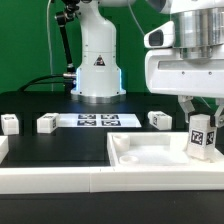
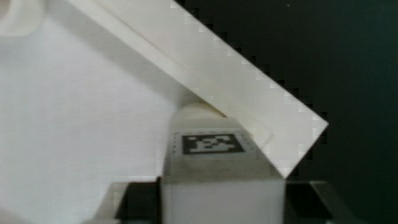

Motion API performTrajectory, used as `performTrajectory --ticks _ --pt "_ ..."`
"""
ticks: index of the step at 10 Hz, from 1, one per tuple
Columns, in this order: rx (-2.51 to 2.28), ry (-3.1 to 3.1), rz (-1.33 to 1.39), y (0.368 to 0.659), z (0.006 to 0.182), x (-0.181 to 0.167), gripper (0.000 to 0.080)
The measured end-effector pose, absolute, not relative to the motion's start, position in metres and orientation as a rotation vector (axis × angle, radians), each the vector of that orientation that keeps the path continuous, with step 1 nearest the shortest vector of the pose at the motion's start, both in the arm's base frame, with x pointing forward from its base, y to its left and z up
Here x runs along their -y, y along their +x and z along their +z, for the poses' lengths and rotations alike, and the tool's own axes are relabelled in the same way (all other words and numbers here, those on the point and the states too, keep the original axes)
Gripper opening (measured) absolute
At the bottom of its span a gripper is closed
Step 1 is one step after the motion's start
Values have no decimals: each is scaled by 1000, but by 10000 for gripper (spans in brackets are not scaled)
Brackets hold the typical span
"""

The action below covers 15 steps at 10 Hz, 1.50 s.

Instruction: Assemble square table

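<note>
The gripper (image 1: 200, 112) clamps a white tagged leg (image 1: 201, 137) upright over the corner of the white square tabletop (image 1: 140, 152) at the exterior view's right, just inside its raised rim. On the black table (image 1: 60, 145) behind it, a second leg (image 1: 10, 123) and third leg (image 1: 46, 123) sit at the exterior view's left. A fourth leg (image 1: 160, 119) sits right of the marker board (image 1: 97, 120).

Exterior cam: low, close to the tabletop (image 1: 122, 150), facing across it toward robot base (image 1: 97, 70). Wrist cam: tight above tabletop (image 2: 89, 110) corner, looking down. Both catch the leg (image 1: 201, 135) (image 2: 217, 165).
</note>
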<state>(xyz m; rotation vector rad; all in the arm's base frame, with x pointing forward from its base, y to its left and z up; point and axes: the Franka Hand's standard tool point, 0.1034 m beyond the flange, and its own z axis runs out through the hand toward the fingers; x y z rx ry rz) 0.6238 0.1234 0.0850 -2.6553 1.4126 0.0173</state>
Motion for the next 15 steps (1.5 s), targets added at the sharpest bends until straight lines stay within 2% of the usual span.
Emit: performTrajectory --ticks 3,4,5,6,8,15 --pt "-1431 -2644 15 624 85 -124 304" --pt "-1378 -2672 11 624 85 -124 479" --pt "-1320 -2701 6 624 85 -122 479" --pt "-1215 -2750 -2 624 85 -121 618" --pt "-986 -2838 -31 625 85 -121 643" --pt "-94 -3067 -101 625 84 -125 649"
